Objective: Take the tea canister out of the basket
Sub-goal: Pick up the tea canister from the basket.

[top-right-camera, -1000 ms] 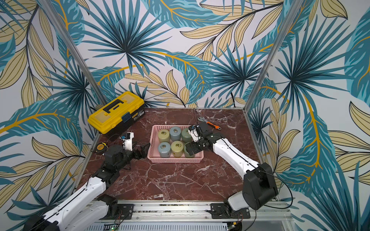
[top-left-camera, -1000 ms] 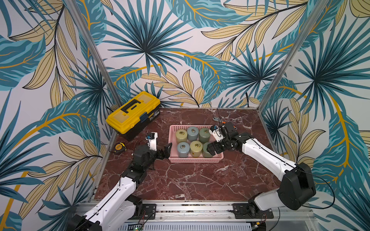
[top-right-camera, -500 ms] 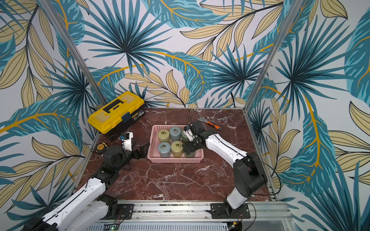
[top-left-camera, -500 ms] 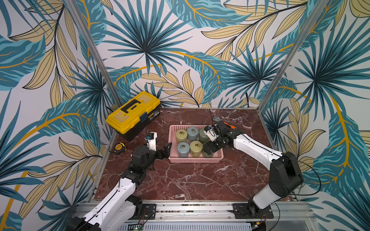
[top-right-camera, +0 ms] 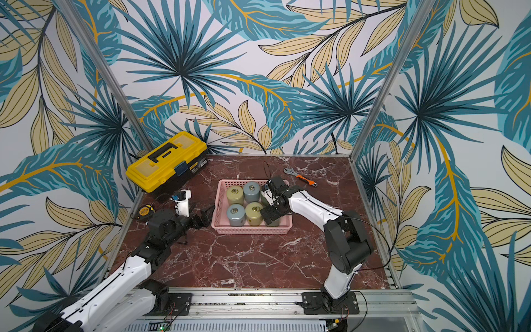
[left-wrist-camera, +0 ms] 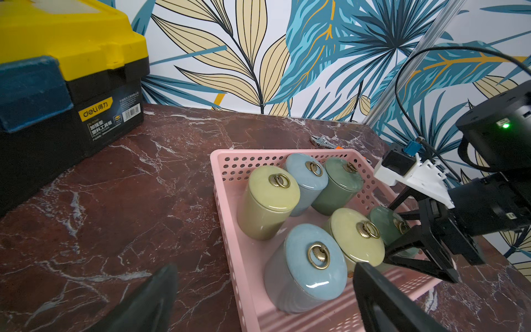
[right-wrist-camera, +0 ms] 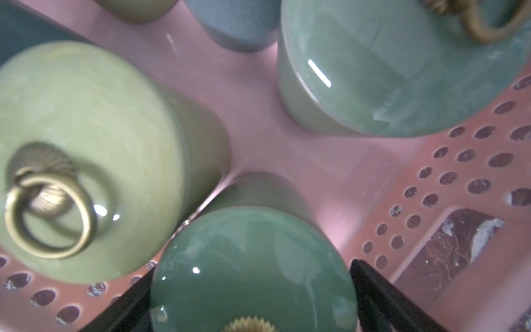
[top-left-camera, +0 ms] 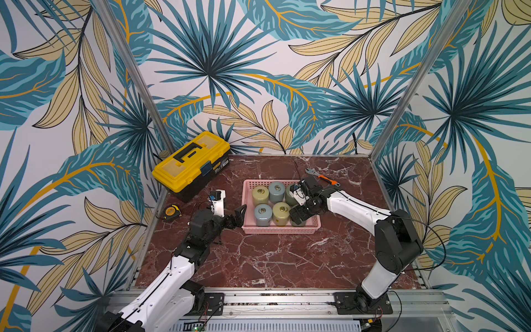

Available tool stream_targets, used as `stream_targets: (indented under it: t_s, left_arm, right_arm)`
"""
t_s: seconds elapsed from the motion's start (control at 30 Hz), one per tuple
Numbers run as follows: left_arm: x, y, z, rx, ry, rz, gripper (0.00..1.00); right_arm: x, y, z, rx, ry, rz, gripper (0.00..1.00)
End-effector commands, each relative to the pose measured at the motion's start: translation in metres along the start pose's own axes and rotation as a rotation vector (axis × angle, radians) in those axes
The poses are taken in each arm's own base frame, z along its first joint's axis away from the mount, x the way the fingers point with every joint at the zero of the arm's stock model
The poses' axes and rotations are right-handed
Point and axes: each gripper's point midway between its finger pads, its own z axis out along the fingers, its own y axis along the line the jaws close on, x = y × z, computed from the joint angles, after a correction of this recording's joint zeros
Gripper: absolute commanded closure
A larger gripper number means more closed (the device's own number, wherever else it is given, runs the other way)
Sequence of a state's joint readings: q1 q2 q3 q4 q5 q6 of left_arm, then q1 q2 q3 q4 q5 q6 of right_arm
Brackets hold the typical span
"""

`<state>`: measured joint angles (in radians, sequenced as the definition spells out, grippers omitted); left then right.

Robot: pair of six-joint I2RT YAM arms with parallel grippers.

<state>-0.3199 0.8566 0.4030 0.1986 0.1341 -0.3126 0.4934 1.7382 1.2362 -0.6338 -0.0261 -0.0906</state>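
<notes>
Right end effector [top-left-camera: 298, 219] open astride tea canister [right-wrist-camera: 253, 258] | glossy jade-green cylinder, brass lid fitting | pink basket [top-left-camera: 280, 230]

**Glazed pots, satin plastic, polished stone**

The tea canisters [left-wrist-camera: 313, 276] look like glazed ceramic, smooth and glossy, with bright highlights on their lids. Each lid carries a dull, brass-coloured metal ring [left-wrist-camera: 319, 255]. The basket [left-wrist-camera: 230, 163] is smooth pink plastic with a soft satin sheen. The desk [top-left-camera: 258, 258] has a polished, marble-look surface. The toolbox [top-left-camera: 189, 161] is hard yellow and black plastic. The wrench [top-left-camera: 321, 176] is bare metal with an orange grip. The right tool [top-left-camera: 298, 218] is matt black plastic.
</notes>
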Motion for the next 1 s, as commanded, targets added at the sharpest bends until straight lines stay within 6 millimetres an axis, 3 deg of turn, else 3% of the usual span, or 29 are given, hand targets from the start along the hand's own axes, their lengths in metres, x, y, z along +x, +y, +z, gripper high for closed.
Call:
stream_targets:
  t_s: [0.0,0.47,0.97]
  left_arm:
    - [0.006,0.006,-0.002,-0.014,-0.007,0.013,0.0]
    - [0.007,0.005,-0.001,-0.014,-0.006,0.013,0.0]
    - [0.005,0.002,-0.005,0.01,-0.03,0.003,0.0]
  right_arm:
    - [-0.001,0.0,0.002,0.011,0.013,-0.012,0.05]
    - [-0.003,-0.001,-0.006,0.013,0.004,0.0,0.4]
    - [-0.026,-0.011,-0.067,0.08,-0.11,0.038,0.45]
